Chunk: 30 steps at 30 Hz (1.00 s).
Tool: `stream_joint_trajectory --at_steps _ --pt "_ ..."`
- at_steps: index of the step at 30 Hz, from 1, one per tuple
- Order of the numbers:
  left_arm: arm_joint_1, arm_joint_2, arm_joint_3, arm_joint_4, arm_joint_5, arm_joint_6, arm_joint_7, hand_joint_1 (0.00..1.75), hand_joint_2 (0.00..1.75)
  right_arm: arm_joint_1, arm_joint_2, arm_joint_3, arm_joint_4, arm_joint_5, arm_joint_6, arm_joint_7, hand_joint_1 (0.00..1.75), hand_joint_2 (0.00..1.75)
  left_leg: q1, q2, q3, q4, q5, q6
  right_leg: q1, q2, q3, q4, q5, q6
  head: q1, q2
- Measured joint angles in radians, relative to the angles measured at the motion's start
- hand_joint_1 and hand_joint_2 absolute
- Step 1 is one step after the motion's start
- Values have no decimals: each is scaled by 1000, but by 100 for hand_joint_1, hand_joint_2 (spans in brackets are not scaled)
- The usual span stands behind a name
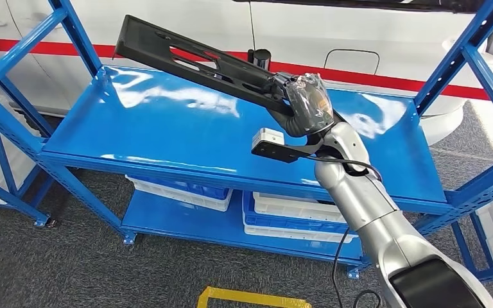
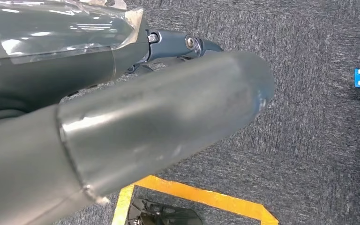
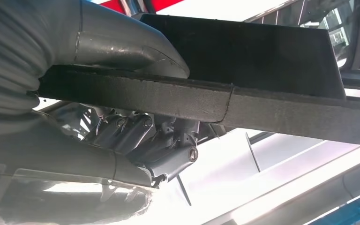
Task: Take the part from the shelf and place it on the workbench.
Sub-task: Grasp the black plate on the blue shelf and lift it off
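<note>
Black, long part [image 1: 186, 61] is reaching far beyond the right hand [image 1: 305, 102], whose fingers [image 3: 136, 136] are pinching one end; leverage could twist it loose over the blue shelf [image 1: 167, 135].

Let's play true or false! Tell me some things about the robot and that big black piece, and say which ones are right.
1. The right robot hand holds the black part. True.
2. The black part lies flat on the blue shelf. False: it is lifted above the shelf, tilted, held at one end.
3. White and blue bins sit on the lower shelf level. True.
4. The floor under the left robot hand is bare wood. False: it is grey carpet with a yellow line.
5. The thumb presses on one face of the part, with darker fingers on the other. True.
</note>
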Motion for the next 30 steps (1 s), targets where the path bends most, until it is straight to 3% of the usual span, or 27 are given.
stream_joint_trajectory --at_steps 2,4,6,7,9,11,15,16,18,20,22,24,26,27,30 --pt "-2 0 -1 0 0 -1 2 0 0 3 0 -2 0 1 -1 0 173 175 5 4 7 -14 8 9 -1 -3 -38 75 -40 -7 3 0" --pt "-2 0 -1 0 0 -3 4 0 0 10 0 -3 2 2 -2 0 173 175 5 6 7 -15 9 10 1 -3 -104 210 -91 -12 4 0" --pt "-2 0 -1 0 -1 -6 7 0 0 22 -1 -3 6 3 -3 0 173 175 6 5 7 -14 9 9 -1 -3 -140 278 -99 -2 4 0" --pt "-2 0 -2 0 -1 -7 8 0 0 27 -2 -3 7 3 -3 0 173 175 8 4 7 -14 8 7 -4 -4 -135 262 -83 6 4 0" --pt "-2 0 -2 0 -2 -8 9 0 0 28 -4 -4 9 5 -4 1 173 175 12 2 5 -8 5 -4 -13 -8 -75 137 -28 26 5 0" --pt "-3 1 -2 0 -5 -8 10 0 0 30 -4 -5 11 9 -9 1 173 175 12 0 0 0 2 -23 -11 -4 -28 46 6 26 6 0" --pt "-5 1 -2 0 -13 -7 13 0 0 40 -5 -8 14 15 -14 1 173 175 15 -2 -12 16 -5 -45 -9 5 -37 44 10 -10 1 0" --pt "-5 1 -2 0 -14 -7 14 0 0 41 -4 -9 14 16 -14 1 173 175 17 1 -22 38 -25 -47 -8 4 -40 44 13 -21 -1 0" --pt "-6 1 -2 0 -17 -7 14 0 0 41 -3 -10 15 20 -16 1 173 175 17 5 -61 139 -96 -46 -1 3 -47 43 20 -43 -2 0" --pt "-7 1 -2 0 -19 -7 15 0 0 43 -3 -11 16 22 -17 1 173 175 12 4 -109 264 -159 -43 11 2 -57 44 28 -58 -2 0" --pt "-8 2 -2 0 -19 -6 16 0 0 46 -3 -12 17 24 -17 1 173 175 4 4 -108 289 -159 -31 25 1 -70 44 37 -70 -2 0" --pt "-9 2 -2 0 -21 -5 17 0 0 48 -2 -14 18 26 -17 1 173 175 -10 3 -33 178 -112 -4 36 2 -80 44 47 -76 -2 0" --pt "-13 4 -2 0 -22 -3 17 0 0 47 0 -19 18 28 -17 1 173 175 -25 8 36 69 -82 19 41 1 -85 42 58 -73 0 0" --pt "-15 5 -2 0 -23 -2 17 0 0 47 1 -21 18 28 -17 1 173 175 -32 10 50 42 -77 26 40 0 -86 41 63 -69 0 0" --pt "-16 6 -2 0 -23 -1 17 0 0 47 5 -24 18 29 -17 1 173 175 -37 15 48 15 -50 30 37 -4 -91 37 76 -49 -2 0"
